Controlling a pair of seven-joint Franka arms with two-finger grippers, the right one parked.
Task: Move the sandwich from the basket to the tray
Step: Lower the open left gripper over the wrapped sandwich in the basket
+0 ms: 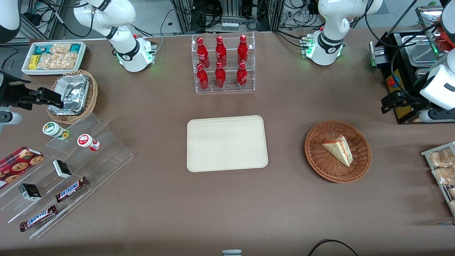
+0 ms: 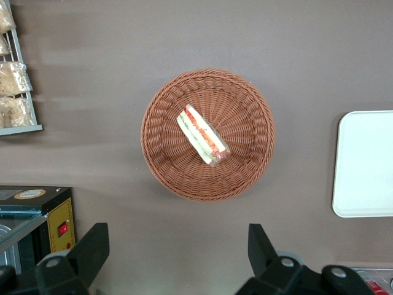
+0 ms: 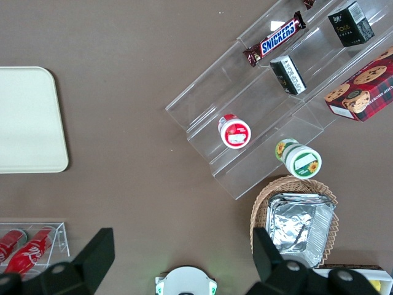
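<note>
Snack bars (image 1: 53, 202): two Snickers bars lie on the lowest steps of a clear stepped stand (image 1: 71, 167), nearest the front camera, toward the parked arm's end of the table.
Small boxes (image 1: 46, 181): two dark boxes sit on the same stand, one step farther from the camera than the bars, with a red cookie box (image 1: 19, 161) beside them.
Tray (image 1: 227, 143): cream, rectangular, flat on the brown table (image 1: 227, 213) at mid-table; nothing lies on it.
Basket (image 1: 321, 167): reddish-brown wicker, round and shallow, well apart from the tray toward the working arm's end.
Sandwich (image 1: 338, 149): a wrapped wedge lying inside the basket, near its middle; the wrist view shows red and green filling along its edge (image 2: 202, 135).
Jars (image 1: 71, 137): a green-lidded cup and a red-lidded cup on their sides on the stand's upper steps.
Gripper (image 1: 391, 101): the left arm's claw hangs above the table, farther from the front camera than the basket; its fingers (image 2: 92, 249) are spread wide with nothing between them, and nothing touches the sandwich.
Foil basket (image 1: 73, 96): lighter wicker, lined with crumpled silver foil.
Bottle rack (image 1: 223, 64): clear tiers holding six red bottles, farther from the camera than the tray.
Snack bin (image 1: 53, 57): white, filled with packets, farthest back.
</note>
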